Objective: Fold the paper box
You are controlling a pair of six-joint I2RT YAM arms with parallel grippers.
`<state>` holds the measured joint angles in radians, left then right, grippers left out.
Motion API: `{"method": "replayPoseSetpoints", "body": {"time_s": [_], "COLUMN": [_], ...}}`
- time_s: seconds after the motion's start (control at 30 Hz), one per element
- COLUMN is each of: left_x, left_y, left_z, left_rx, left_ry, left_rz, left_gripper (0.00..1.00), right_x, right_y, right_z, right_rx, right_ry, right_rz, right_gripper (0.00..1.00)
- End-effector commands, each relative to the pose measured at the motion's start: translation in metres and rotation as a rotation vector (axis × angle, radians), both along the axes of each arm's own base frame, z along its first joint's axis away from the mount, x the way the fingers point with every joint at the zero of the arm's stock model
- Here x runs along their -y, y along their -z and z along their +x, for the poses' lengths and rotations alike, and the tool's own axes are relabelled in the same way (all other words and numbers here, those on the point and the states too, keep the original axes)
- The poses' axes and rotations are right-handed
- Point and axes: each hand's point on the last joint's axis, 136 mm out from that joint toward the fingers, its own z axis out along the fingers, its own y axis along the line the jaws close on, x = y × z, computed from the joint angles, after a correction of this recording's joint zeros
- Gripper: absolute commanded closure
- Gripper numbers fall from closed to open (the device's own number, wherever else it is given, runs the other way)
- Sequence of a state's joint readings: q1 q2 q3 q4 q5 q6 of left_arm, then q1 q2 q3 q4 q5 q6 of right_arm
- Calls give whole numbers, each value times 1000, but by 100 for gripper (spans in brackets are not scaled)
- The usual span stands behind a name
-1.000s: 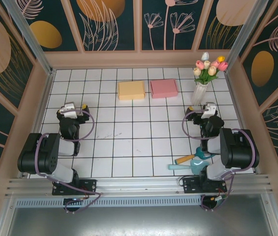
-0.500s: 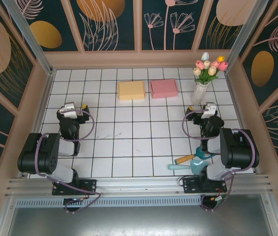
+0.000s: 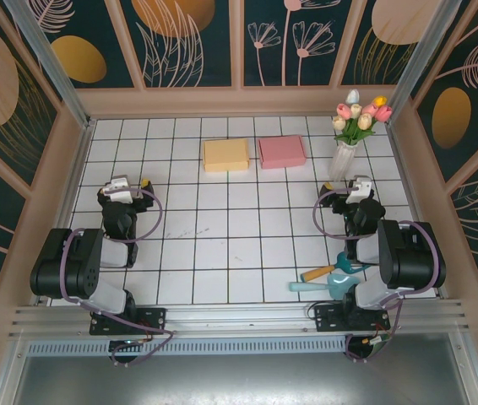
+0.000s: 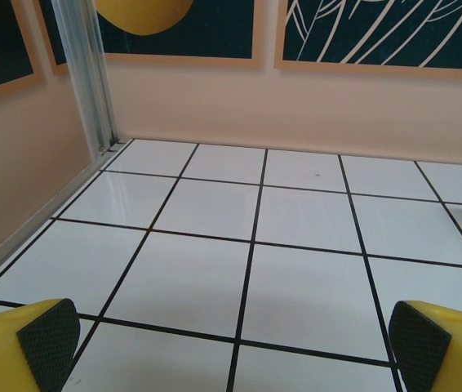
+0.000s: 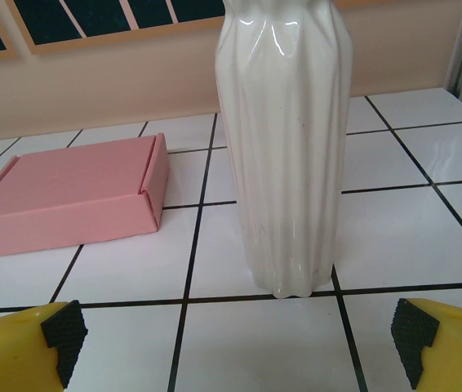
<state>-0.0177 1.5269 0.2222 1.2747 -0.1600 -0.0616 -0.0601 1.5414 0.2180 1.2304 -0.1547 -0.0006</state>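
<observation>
The left hand [image 4: 233,339] is released, its two yellow fingers spread to the lower corners of the left wrist view, with open white tile of the table [image 3: 222,245] showing between the black pads. Ahead of it the tiles run free to the back wall [image 4: 296,106]. Ahead and to its left a metal post [image 4: 84,73] marks the corner where the side wall closes in. At the right edge of that view a pale sliver is cut off and cannot be identified.

The right hand [image 5: 239,336] is also released, its fingers wide apart. Just ahead of it stands the white vase [image 5: 284,147], upright and nearly centred between the pads, so little room lies straight in front. The vase's top is cut off in the wrist view. From above, tulips [image 3: 359,114] stand in it.

Ahead and to the left of the right hand, beyond the vase, lies the pink paper box [image 5: 72,196], closed and flat on the tiles, apart from the vase. The yellow paper box [image 3: 225,154] lies just beside it, farther to the left. It sits ahead and to the right of the left hand, well apart from both hands, with open tiles between.

Behind the right hand, beside its arm, a teal scoop [image 3: 342,268] and an orange-handled tool [image 3: 317,273] lie touching, and the arm partly hides them.
</observation>
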Motion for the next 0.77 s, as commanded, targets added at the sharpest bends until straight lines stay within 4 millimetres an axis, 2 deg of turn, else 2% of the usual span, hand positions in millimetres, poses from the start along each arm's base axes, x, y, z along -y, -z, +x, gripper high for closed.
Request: {"method": "replayPoseSetpoints", "body": {"time_s": [0.0, 0.47, 0.6, 0.73], "left_x": [0, 0, 2, 3], "left_y": [-8, -8, -4, -7], "left_z": [3, 3, 9, 5], "left_rx": [27, 26, 3, 21], "left_ry": [9, 10, 20, 24], "left_rz": [-17, -17, -15, -15], "left_gripper": [1, 1, 1, 1], "right_x": [3, 3, 3, 3], "right_y": [-10, -10, -10, -10], "right_z": [4, 4, 4, 4], "right_rx": [35, 35, 34, 34], "right_ry": [11, 12, 12, 11], "right_rz": [2, 3, 2, 3], "right_gripper": [1, 1, 1, 1]}}
